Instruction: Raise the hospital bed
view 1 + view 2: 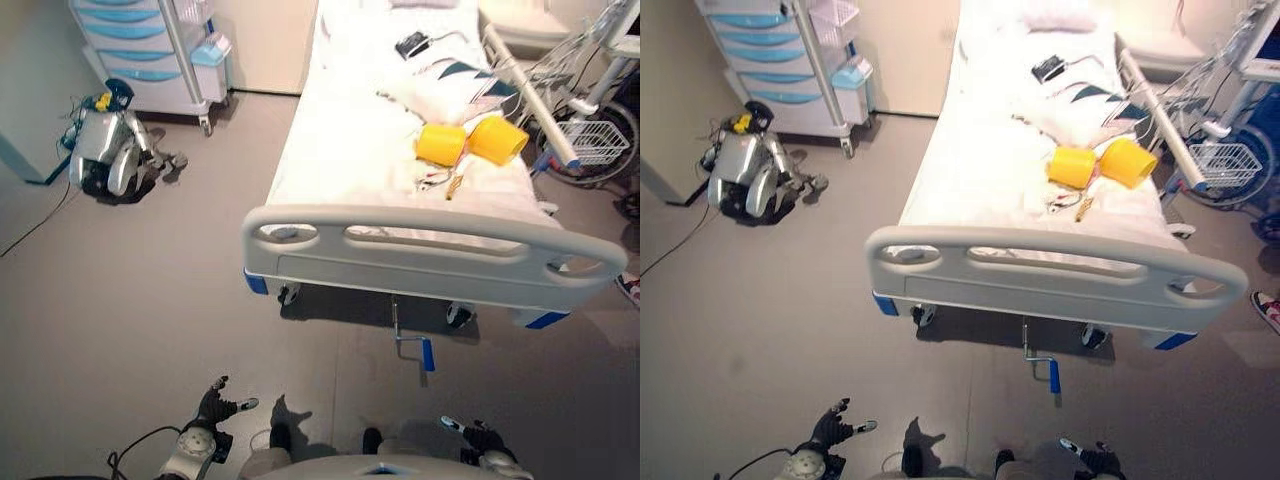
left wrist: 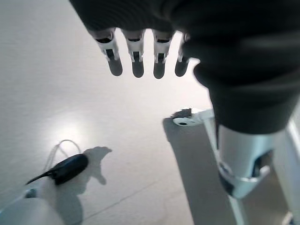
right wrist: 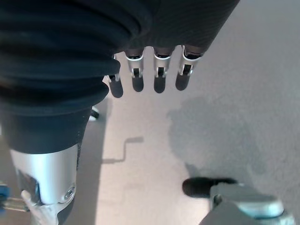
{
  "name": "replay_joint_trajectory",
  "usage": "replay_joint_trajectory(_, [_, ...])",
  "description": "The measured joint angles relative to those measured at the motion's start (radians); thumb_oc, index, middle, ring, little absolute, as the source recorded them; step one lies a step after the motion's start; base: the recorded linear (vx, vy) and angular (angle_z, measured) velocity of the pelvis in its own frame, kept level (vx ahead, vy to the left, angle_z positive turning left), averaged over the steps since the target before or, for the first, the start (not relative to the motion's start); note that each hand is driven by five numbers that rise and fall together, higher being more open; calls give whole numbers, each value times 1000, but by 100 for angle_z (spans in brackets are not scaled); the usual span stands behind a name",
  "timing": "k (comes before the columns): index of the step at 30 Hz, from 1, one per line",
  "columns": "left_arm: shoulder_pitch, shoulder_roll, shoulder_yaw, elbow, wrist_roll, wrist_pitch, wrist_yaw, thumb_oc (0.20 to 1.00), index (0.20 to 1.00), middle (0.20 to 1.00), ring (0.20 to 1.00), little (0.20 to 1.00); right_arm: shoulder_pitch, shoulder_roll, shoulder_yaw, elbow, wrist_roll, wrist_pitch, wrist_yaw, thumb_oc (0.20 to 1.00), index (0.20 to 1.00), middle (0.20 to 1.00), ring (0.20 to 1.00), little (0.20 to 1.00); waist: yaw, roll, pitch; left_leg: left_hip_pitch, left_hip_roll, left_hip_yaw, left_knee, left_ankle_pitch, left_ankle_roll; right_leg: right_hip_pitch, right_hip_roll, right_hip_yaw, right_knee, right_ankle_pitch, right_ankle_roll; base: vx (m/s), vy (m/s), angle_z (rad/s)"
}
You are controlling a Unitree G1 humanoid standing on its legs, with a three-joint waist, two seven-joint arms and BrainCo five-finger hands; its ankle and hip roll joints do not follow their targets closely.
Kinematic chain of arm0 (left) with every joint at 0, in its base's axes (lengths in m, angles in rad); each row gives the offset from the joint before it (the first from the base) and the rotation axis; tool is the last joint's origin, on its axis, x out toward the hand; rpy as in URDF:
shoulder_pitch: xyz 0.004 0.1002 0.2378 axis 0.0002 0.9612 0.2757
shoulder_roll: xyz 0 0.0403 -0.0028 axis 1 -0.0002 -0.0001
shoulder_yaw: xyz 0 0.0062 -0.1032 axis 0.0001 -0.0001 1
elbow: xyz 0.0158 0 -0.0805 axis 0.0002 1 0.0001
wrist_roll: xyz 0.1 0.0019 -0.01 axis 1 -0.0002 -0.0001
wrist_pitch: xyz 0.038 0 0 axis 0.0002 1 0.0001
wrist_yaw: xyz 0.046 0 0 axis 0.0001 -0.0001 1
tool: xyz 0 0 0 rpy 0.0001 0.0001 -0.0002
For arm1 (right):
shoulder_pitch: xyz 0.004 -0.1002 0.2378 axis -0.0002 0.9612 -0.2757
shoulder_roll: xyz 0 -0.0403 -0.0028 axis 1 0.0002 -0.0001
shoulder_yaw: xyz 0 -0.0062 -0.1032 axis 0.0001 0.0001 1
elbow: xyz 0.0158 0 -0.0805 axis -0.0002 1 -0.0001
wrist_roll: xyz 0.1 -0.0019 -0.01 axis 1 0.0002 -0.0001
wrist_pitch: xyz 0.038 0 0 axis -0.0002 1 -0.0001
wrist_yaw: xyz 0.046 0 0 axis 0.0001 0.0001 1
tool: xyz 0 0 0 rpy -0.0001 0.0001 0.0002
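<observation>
- Hospital bed (image 1: 400,150) stands ahead on the grey floor (image 1: 150,300), footboard (image 1: 430,255) facing the robot, side rail (image 1: 530,95) along its right edge.
- Crank (image 1: 412,340) sticks out from under the middle of the footboard, blue grip (image 1: 427,354) at its end, hanging just above the floor. Nothing touches it.
- Left hand (image 1: 213,405) in the air, well above the floor, well short of the bed; fingers (image 2: 136,58) straight and spread, holding nothing.
- Right hand (image 1: 478,437) also in the air, on the other side, well apart from the crank; fingers (image 3: 159,77) straight, nothing in it.
- On the mattress toward the foot end, right side: two yellow cups (image 1: 470,142) lying on their sides, touching each other. Small bits just beside them, can't tell what.
- Patterned pillow (image 1: 450,85) behind the cups, small black device (image 1: 412,43) nearer the head end.
- Drawer cart (image 1: 150,50) with blue fronts left of the bed, by the wall.
- A small silver robot (image 1: 110,150) slumped on the floor in front of the cart.
- Wire basket (image 1: 592,140) on a stand beyond the bed's right edge.
</observation>
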Motion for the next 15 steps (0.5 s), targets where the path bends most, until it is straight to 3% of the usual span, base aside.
replay_joint_trajectory(4, [11,-29,0,1,1,0,1,1000,1000,1000,1000,1000,32,1,-7,-7,29,0,4,1000,1000,1000,1000,1000,0,19,-40,11,3,18,-1,-10,1,3,3,20,-1,1,1,28,32,-11])
replay_joint_trajectory(15, [48,-92,15,73,1,1,11,1000,1000,1000,1000,1000,91,16,-5,-64,116,-40,9,1000,1000,1000,1000,1000,-3,33,-57,27,6,21,-5,-16,1,17,6,23,-3,2,0,3,3,-1])
